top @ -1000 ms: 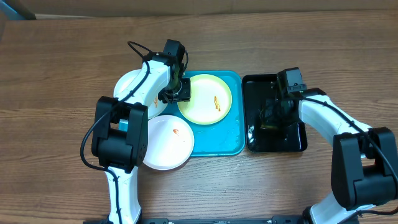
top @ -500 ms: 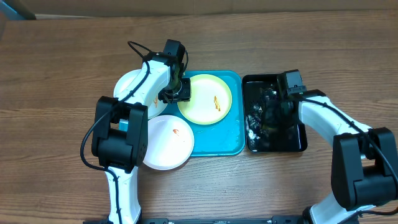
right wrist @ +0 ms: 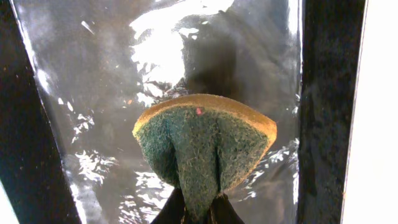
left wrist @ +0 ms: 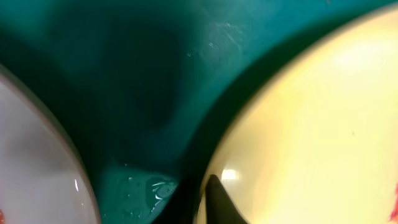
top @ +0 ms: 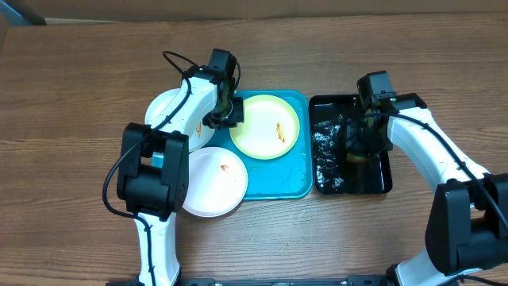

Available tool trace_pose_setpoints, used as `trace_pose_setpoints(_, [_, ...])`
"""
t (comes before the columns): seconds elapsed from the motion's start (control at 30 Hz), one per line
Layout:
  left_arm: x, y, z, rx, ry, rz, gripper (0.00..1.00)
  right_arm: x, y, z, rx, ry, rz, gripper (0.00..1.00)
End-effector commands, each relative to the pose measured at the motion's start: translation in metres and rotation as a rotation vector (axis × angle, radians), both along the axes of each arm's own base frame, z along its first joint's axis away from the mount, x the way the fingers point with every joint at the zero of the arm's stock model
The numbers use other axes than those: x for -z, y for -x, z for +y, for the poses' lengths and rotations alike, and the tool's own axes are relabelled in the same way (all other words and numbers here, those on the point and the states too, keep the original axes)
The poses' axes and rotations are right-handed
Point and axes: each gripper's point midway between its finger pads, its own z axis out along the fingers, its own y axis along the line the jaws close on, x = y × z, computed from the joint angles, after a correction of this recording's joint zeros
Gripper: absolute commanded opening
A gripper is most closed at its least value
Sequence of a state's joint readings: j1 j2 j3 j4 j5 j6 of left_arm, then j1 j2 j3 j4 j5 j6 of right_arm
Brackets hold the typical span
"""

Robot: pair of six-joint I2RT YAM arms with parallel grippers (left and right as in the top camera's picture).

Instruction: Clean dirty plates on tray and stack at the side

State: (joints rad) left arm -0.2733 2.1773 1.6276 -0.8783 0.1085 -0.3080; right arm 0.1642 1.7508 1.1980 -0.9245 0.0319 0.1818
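Showing three plates [top: 265, 127], two trays [top: 278, 181], one sponge [right wrist: 205, 143].

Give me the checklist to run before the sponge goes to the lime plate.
1. Sponge grip: right pincer shut on the folded sponge: ok.
2. Sponge lifted clear of the wet black tray: cannot tell.
3. Plate hold: left pincer shut on the rim of the lime plate: ok.
4. Lime plate lying on the blue tray: ok.
5. Orange smear uncovered and facing up: ok.
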Motion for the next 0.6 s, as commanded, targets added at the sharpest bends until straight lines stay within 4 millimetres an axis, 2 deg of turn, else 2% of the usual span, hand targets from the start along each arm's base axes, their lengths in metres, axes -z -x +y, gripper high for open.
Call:
trace_pose_setpoints(0.0, [0.007,0.007,0.003,0.000,-0.021,0.035,0.04,-0.016,-0.009,0.009,-0.030,-0.052,-0.051,0.04])
trace_pose_setpoints(0.13, [0.008,0.017,0.004,0.000,-0.024,0.074,0.06,-0.024,-0.011,0.012,-0.045,-0.064,-0.051,0.04])
trace_pose_setpoints(0.27, [0.007,0.011,0.003,-0.001,-0.019,0.050,0.36,-0.035,-0.014,0.013,-0.091,-0.058,-0.057,0.04])
trace_pose_setpoints(0.3, [0.007,0.009,0.002,-0.001,-0.016,0.041,0.37,-0.038,-0.015,0.013,-0.103,-0.056,-0.060,0.04])
trace_pose_setpoints(0.33, [0.007,0.007,0.002,-0.001,-0.014,0.035,0.34,-0.041,-0.016,0.013,-0.110,-0.056,-0.065,0.04])
trace_pose_setpoints(0.4, [0.007,0.006,0.002,-0.002,-0.012,0.032,0.07,-0.045,-0.018,0.014,-0.111,-0.056,-0.069,0.04])
trace_pose_setpoints(0.57, [0.007,0.012,0.001,0.005,-0.018,0.053,0.04,-0.046,-0.016,0.017,-0.153,-0.049,-0.062,0.04])
